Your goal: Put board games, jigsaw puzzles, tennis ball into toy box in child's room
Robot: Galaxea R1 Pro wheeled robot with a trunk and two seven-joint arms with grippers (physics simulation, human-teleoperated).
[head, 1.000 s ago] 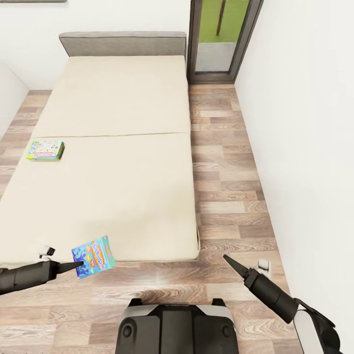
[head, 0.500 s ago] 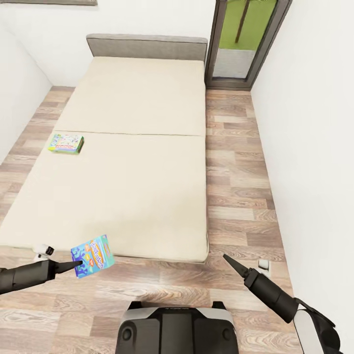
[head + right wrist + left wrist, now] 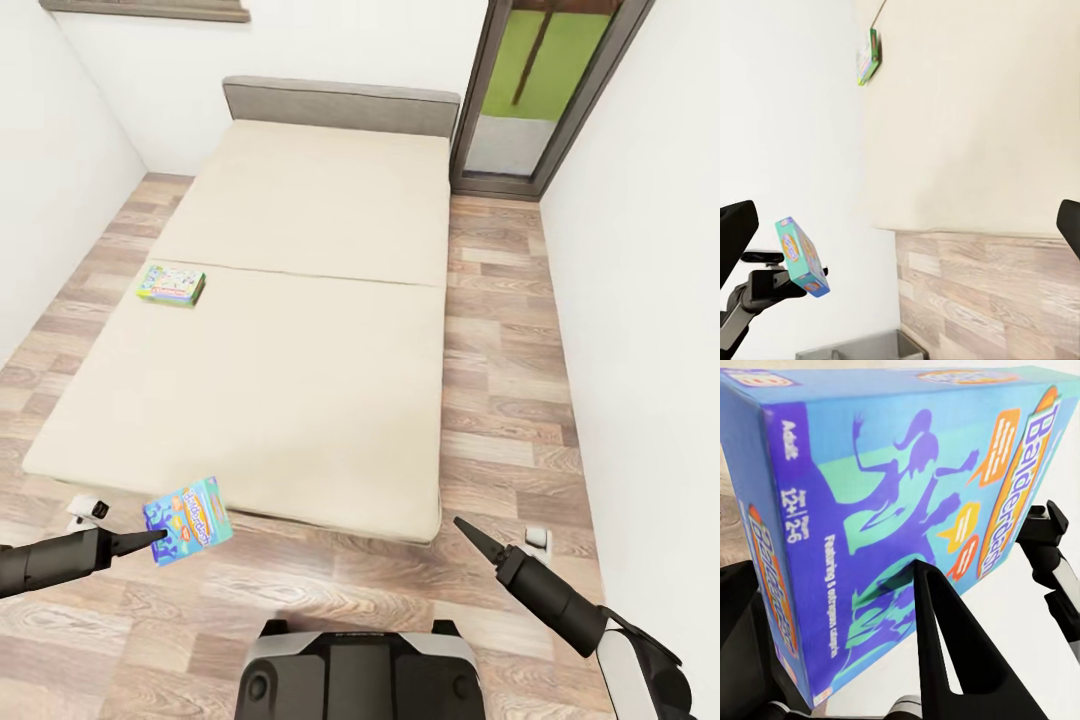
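The left claw (image 3: 150, 541), at the lower left of the head view, is clenched on a blue and teal board game (image 3: 187, 521) lettered Balderdash. It holds the box on edge, tilted, in the air above the wood-plank floor (image 3: 500, 380), just short of the near edge of the bed (image 3: 300, 340). In the left wrist view 1 dark finger (image 3: 945, 637) lies across the printed face of the box (image 3: 892, 510), low in the frame, and the box takes up most of that frame. In the right wrist view the same box (image 3: 801, 257) shows at the lower left, pinched by the left claw (image 3: 814, 279).

The right claw (image 3: 472, 536), at the lower right of the head view, points up and to the left over the floor near the bed's near right corner. Its fingers come to 1 narrow tip, so it looks closed and carries nothing.

A 2nd board game (image 3: 172, 283), green-edged with a white printed top, lies flat on the cream mattress at the bed's left edge, in the upper left of the head view. The right wrist view shows it (image 3: 868, 58) near the top left of the frame, at the mattress edge.

Behind the grey headboard (image 3: 340, 104) stands a white wall, with a dark-framed glass door (image 3: 545, 95) at the upper right. The robot's dark base (image 3: 360, 675) fills the bottom centre.
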